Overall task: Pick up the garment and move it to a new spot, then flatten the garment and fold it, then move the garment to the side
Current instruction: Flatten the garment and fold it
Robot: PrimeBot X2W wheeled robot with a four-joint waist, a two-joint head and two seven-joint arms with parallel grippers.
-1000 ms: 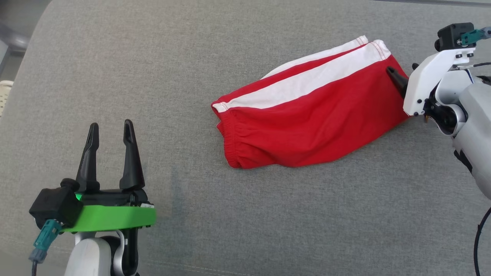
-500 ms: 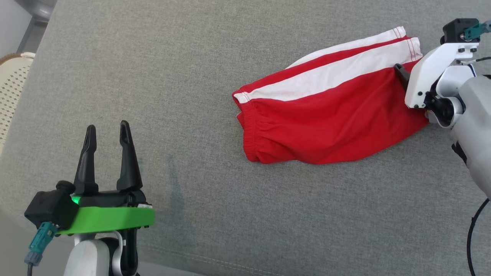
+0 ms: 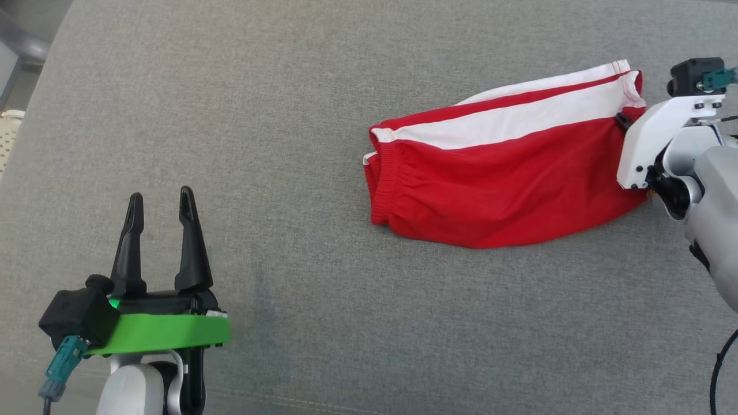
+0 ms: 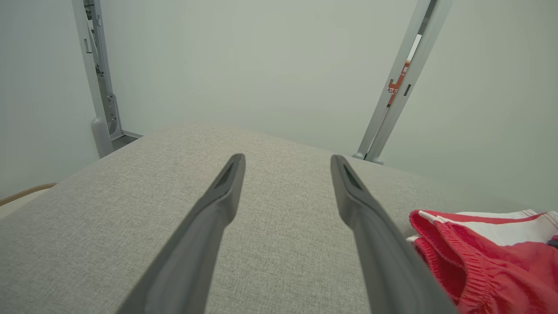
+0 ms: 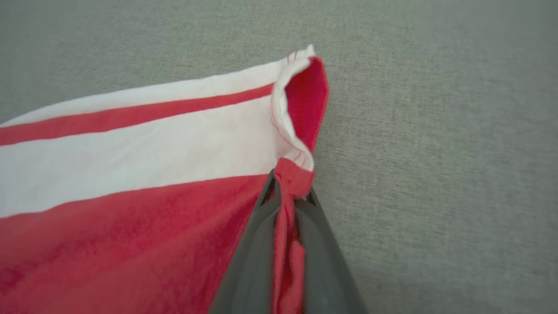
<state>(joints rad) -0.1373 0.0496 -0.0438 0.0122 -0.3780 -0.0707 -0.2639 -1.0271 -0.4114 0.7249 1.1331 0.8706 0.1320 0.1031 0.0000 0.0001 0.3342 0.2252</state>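
The garment [image 3: 496,178] is a pair of red shorts with white side stripes, lying folded on the grey cushion at the centre right of the head view. My right gripper [image 5: 288,192] is shut on the garment [image 5: 130,209], pinching a fold of the red hem at its right end, just below the white stripe. In the head view the right gripper [image 3: 624,122] is mostly hidden behind its white wrist. My left gripper [image 3: 160,199] stands open at the lower left, far from the garment [image 4: 488,257], with nothing between its fingers [image 4: 218,205].
The grey cushion [image 3: 288,115] stretches wide around the garment. Its front seam [image 3: 300,400] runs along the bottom. A pale woven basket [image 3: 7,138] shows past the left edge. Metal frame posts [image 4: 392,91] stand before a pale wall beyond the cushion's far edge.
My right gripper has closed on the garment's right hem, and the shorts lie much as before. The head camera shifted. The left gripper stayed open in place.
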